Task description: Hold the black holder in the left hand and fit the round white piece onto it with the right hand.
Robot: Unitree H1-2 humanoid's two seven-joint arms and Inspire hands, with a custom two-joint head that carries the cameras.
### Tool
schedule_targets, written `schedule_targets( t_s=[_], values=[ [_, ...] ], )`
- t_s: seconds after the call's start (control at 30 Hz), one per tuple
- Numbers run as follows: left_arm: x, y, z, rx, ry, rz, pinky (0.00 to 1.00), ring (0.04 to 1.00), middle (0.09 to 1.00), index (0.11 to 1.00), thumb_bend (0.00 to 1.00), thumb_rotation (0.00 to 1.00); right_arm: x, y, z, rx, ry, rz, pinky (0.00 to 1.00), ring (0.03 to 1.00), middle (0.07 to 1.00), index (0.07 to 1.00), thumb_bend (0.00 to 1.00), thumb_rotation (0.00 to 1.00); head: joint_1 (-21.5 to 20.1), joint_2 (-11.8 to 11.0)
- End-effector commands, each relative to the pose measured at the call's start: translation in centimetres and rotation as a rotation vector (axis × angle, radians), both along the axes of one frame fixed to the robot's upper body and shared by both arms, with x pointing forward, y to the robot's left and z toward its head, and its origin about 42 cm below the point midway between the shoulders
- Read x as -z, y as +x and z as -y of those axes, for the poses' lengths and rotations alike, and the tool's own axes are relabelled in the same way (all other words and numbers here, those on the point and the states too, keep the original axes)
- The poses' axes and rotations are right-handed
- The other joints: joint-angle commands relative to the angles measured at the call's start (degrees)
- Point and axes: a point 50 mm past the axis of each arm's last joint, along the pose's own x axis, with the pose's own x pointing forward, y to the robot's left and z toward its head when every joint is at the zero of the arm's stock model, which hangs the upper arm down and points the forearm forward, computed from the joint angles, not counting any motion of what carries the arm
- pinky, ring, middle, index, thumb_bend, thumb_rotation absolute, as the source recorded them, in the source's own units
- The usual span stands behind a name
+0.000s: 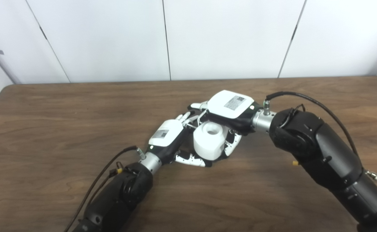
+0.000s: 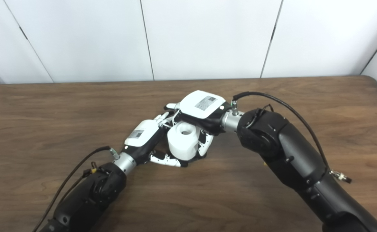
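Black holder itself I can't make out; my left hand (image 1: 169, 135) curls low at mid-table (image 1: 62, 129), its thumb under the round white piece (image 1: 208, 140), so whether it grips anything is unclear. White piece stands upright between both hands, my right hand (image 1: 230, 111) arched over it, fingers closing round its sides; fit looks near done, unconfirmed. Both views hide the base alike

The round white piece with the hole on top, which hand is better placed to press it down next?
The right hand, probably. It arches over the round white piece with fingers down its far side, while the left hand sits low beside it, thumb curled under its base. The black holder is hidden.
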Motion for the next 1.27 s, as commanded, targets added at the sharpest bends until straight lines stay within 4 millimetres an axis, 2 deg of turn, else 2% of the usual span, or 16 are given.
schedule_targets(
  t_s=[0.0, 0.43, 0.77, 1.23],
  values=[
    [4.4, -2.8, -0.4, 0.04, 0.143, -0.176, 1.0, 1.0, 0.921, 0.481, 0.52, 0.06, -0.2, 0.1, 0.7, 0.023, -0.031, 0.013, 0.83, 0.888, 0.941, 1.0, 0.87, 0.16, -0.02, 0.07],
    [4.5, -2.7, -0.6, 0.039, 0.151, -0.174, 1.0, 1.0, 0.92, 0.481, 0.52, 0.06, -2.0, 0.3, 1.1, 0.028, 0.048, 0.061, 0.81, 0.871, 0.924, 1.0, 0.87, 0.13, -0.32, -0.03],
    [4.6, -2.7, -0.5, 0.039, 0.148, -0.174, 1.0, 1.0, 0.915, 0.481, 0.52, 0.06, -3.9, 0.7, 1.7, 0.022, 0.13, 0.121, 0.74, 0.822, 0.896, 1.0, 0.88, 0.15, -0.28, 0.13],
    [4.7, -2.7, -0.4, 0.039, 0.15, -0.177, 1.0, 1.0, 0.916, 0.482, 0.52, 0.06, -4.2, 0.9, 2.1, 0.043, 0.11, 0.124, 0.75, 0.825, 0.908, 1.0, 0.9, 0.17, -0.28, 0.13]
  ],
)
